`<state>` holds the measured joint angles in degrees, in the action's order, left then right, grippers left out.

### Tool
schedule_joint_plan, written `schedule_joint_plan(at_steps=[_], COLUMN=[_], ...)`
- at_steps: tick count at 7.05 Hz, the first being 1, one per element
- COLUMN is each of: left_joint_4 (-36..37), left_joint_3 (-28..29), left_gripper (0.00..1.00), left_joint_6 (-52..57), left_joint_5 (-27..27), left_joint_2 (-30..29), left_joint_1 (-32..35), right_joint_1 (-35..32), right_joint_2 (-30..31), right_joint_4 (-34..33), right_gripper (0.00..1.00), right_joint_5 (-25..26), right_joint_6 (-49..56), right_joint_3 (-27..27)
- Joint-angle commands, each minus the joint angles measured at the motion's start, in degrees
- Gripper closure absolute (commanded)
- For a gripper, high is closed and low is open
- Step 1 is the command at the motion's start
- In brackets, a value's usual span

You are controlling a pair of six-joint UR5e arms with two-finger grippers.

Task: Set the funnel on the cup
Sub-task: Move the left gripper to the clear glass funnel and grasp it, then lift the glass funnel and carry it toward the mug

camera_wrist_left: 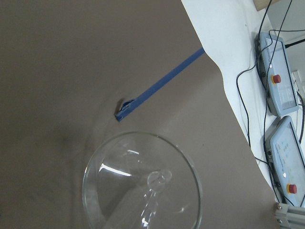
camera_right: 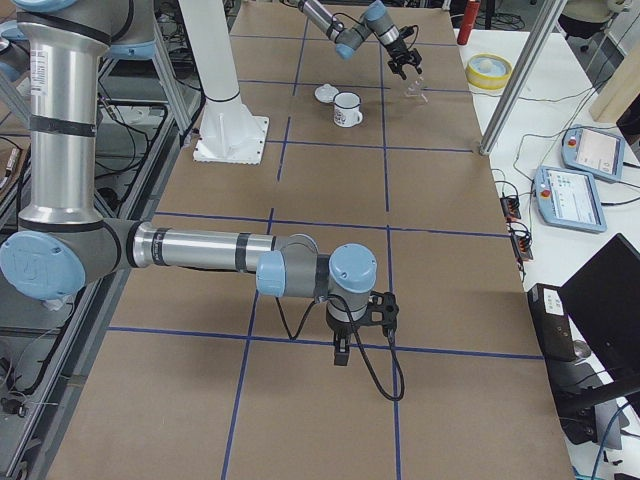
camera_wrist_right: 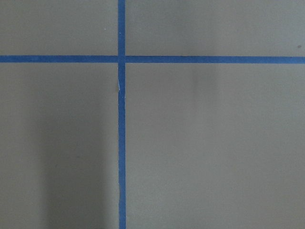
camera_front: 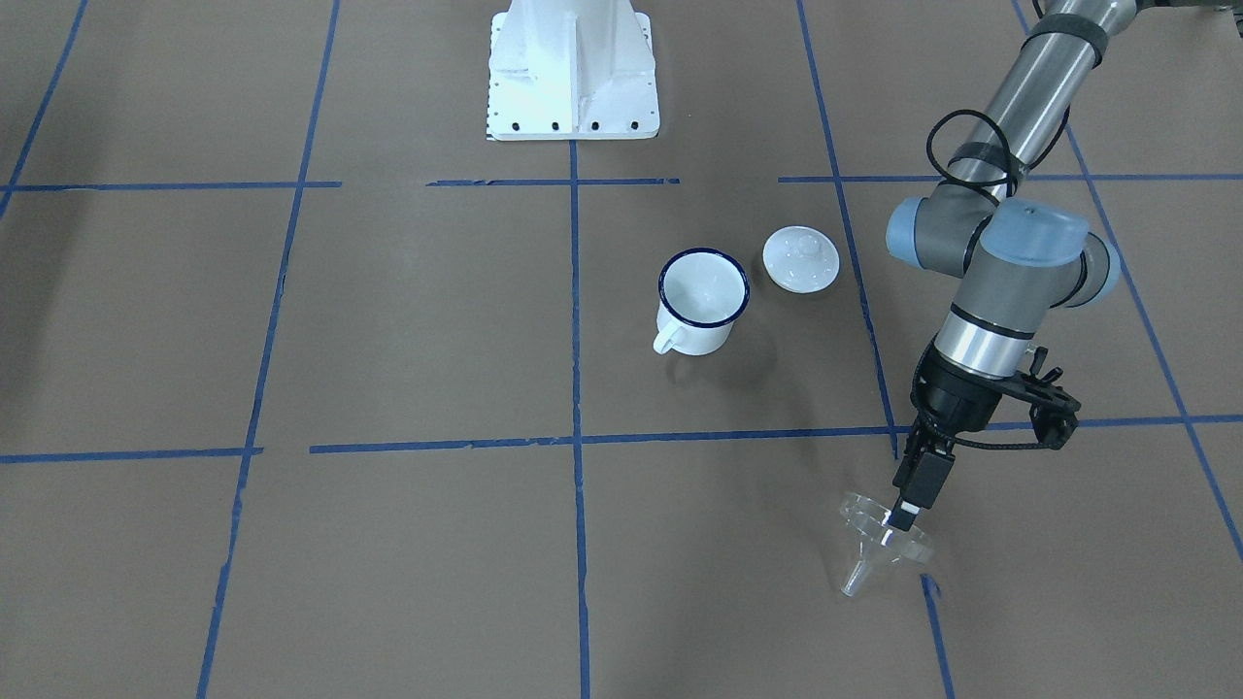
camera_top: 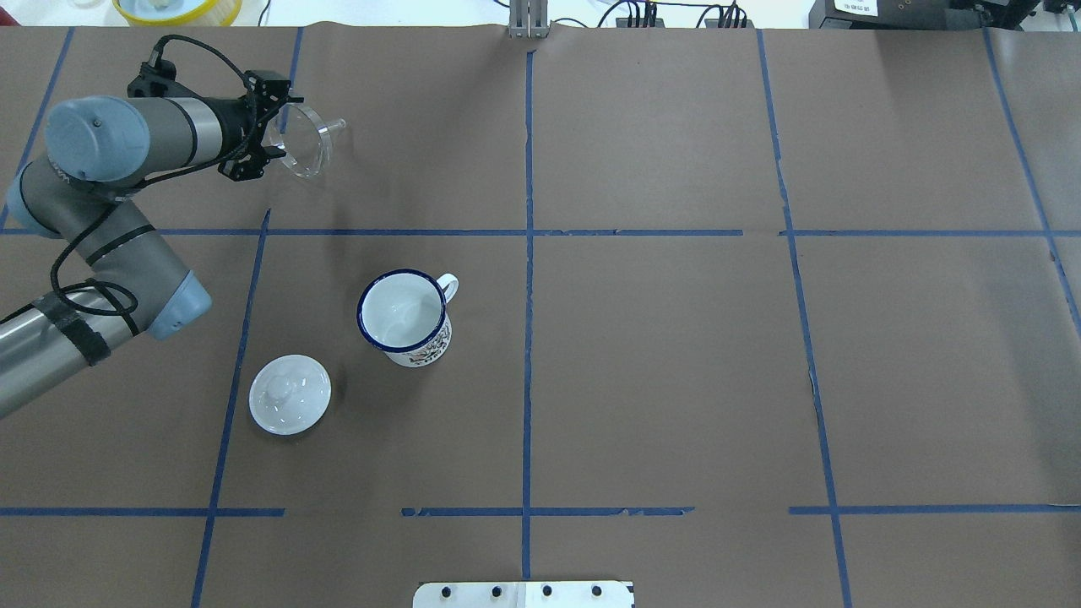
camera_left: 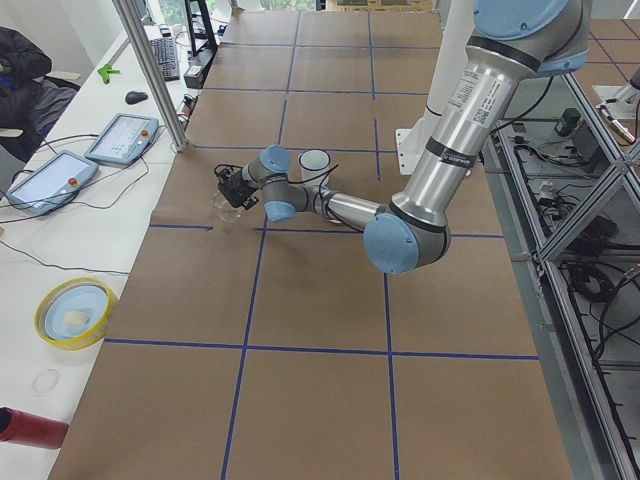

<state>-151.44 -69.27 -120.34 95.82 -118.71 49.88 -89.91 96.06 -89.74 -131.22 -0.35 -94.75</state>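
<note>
A: What is about to be held?
B: The funnel (camera_front: pixel 864 524) is about to be clamped at its rim by the left gripper (camera_front: pixel 904 517). It is tilted and well apart from the cup (camera_front: pixel 703 301).
A: What is needed?
B: The spout should be turned straight down and centred over the cup's mouth, and the lid (camera_front: pixel 800 258) avoided.

My left arm (camera_front: pixel 1044 83) is a silver tube with grey joints capped in pale blue; a black strap (camera_front: pixel 1068 31) rings it and a black cable (camera_front: pixel 957 146) loops at the elbow; below a polished wrist band sit a black camera bracket (camera_front: pixel 1051 398) and my slim black left gripper (camera_front: pixel 905 519); my right arm (camera_right: pixel 195 248) wears the same silver, grey and blue, with a dark lead trailing from its wrist; my white base (camera_front: pixel 573 73) shows dark bolt holes.
</note>
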Motion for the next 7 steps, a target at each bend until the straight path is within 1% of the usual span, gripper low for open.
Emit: schedule_joint_plan(at_steps=[1,2,3,4,6,7], left_joint_4=[-1.05,-1.05,-1.05,-1.84,-3.16,-4.82], left_joint_3=[2.47,2.56,2.65,2.56,2.3,0.64], left_gripper=[0.43,0.52,0.74,1.0,1.0,1.0], left_joint_6=[-0.86,-2.43,-2.53,-2.45,-2.36,-2.53], left_joint_5=[-0.54,-1.33,-1.6,-1.6,-1.6,-1.6], left_joint_2=[-1.61,-1.78,-2.05,-2.05,-2.05,-2.05], left_joint_1=[0.04,0.13,0.13,0.13,0.83,2.05], right_joint_1=[0.0,0.0,0.0,0.0,0.0,0.0], right_joint_2=[0.0,0.0,0.0,0.0,0.0,0.0], right_joint_4=[0.0,0.0,0.0,0.0,0.0,0.0], right_gripper=[0.0,0.0,0.0,0.0,0.0,0.0], right_joint_5=[0.0,0.0,0.0,0.0,0.0,0.0], right_joint_6=[0.0,0.0,0.0,0.0,0.0,0.0], right_joint_3=[0.0,0.0,0.0,0.0,0.0,0.0])
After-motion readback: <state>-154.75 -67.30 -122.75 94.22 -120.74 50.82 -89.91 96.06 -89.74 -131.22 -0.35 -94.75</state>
